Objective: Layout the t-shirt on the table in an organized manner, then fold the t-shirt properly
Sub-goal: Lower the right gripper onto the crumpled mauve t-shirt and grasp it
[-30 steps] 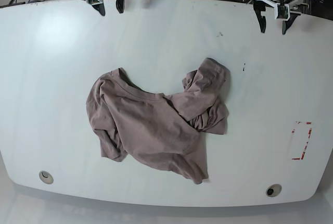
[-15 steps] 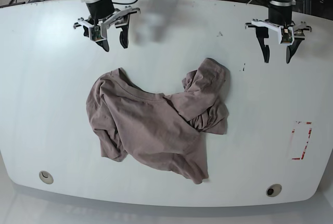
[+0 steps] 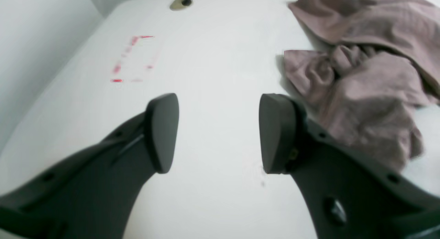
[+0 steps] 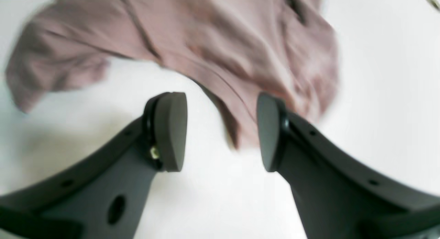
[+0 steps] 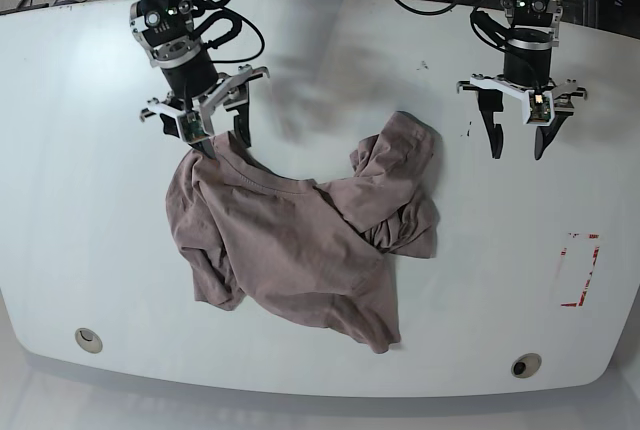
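The mauve-brown t-shirt (image 5: 300, 235) lies crumpled in the middle of the white table (image 5: 90, 200), with its ribbed neck facing the back and a bunched part at its right. My right gripper (image 5: 227, 144) hangs open just over the shirt's back-left edge; in the right wrist view the t-shirt (image 4: 223, 43) edge runs between the open fingers of the gripper (image 4: 221, 129). My left gripper (image 5: 517, 153) is open above bare table, right of the bunched part. In the left wrist view the gripper (image 3: 218, 129) is empty, with the t-shirt (image 3: 361, 87) off to its right.
Two round grommet holes (image 5: 88, 339) (image 5: 525, 365) sit near the front edge. Red tape marks (image 5: 580, 270) lie at the right, also red tape marks (image 3: 132, 58) in the left wrist view. Cables run behind the table's back edge.
Both arms have come forward from the back edge toward the t-shirt. The right gripper now reaches the shirt's back-left edge; the left gripper has dropped beside the bunched part. The shirt has not moved.
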Available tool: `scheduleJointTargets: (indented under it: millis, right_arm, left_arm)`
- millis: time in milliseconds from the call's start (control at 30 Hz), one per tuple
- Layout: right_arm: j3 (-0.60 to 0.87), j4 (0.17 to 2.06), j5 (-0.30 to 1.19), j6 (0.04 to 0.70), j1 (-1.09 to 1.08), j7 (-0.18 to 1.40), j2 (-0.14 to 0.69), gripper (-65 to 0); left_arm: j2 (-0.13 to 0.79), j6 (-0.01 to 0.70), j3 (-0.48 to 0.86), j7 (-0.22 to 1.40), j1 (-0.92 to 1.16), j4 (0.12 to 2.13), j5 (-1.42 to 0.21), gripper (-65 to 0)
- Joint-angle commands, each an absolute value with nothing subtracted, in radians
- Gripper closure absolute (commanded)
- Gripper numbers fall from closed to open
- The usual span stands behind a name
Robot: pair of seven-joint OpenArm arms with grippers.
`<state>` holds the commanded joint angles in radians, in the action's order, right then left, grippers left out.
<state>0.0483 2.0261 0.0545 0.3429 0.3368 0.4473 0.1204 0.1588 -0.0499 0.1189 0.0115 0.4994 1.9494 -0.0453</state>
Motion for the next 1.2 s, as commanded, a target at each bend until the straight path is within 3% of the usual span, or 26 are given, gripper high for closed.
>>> scheduleJointTargets:
  millis: [500,1200]
  right_arm:
    - [-0.133,1.802,0.054,0.340,0.081,0.513,0.122,-30.9]
    - [-0.282,1.411,0.053,0.340,-0.170,0.443,0.122,-30.8]
  left_arm:
    - [0.157,-0.050,0.143,0.012,0.512,1.949,-0.047,-34.9]
    - [0.163,-0.050,0.143,0.012,0.521,1.949,-0.045,-34.9]
